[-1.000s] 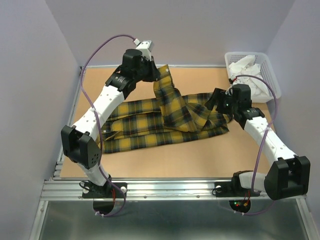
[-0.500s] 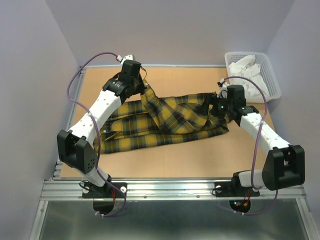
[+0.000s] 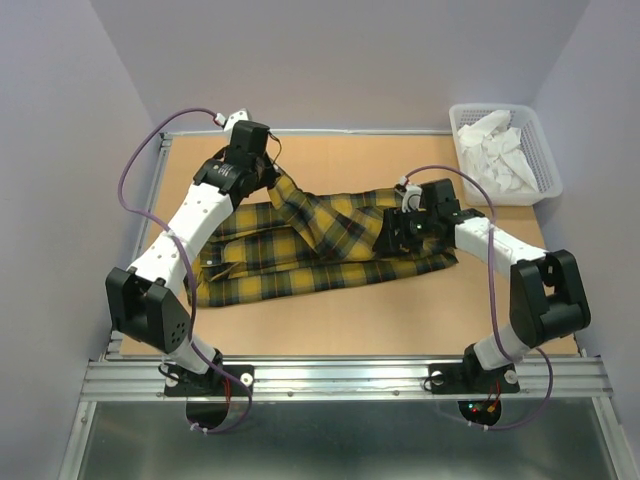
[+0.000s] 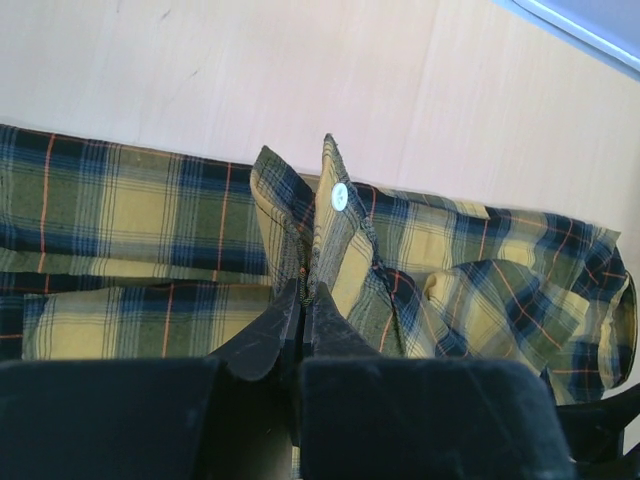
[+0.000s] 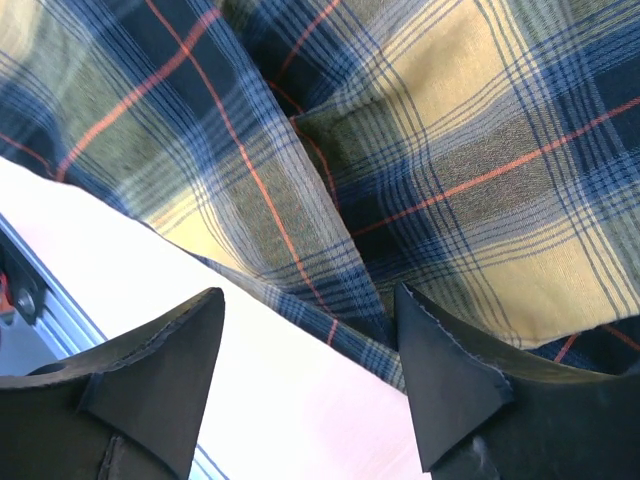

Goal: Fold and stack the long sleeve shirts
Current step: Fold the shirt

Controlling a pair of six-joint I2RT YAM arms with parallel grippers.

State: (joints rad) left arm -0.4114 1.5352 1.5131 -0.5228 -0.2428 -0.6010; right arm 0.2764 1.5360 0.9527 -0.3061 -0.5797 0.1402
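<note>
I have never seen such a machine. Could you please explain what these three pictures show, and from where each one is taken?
You see two robot arms, the left arm and the right arm, bolted at the near edge of a table. The wide picture comes from a fixed camera above and behind them. The other two come from a small camera on each wrist, so the dark shapes there are the fingers. A yellow and dark plaid shirt lies on the table. A white basket of white cloths stands at the far right. The left gripper is shut on a fold of the shirt. The right gripper is open over the shirt's edge.
</note>
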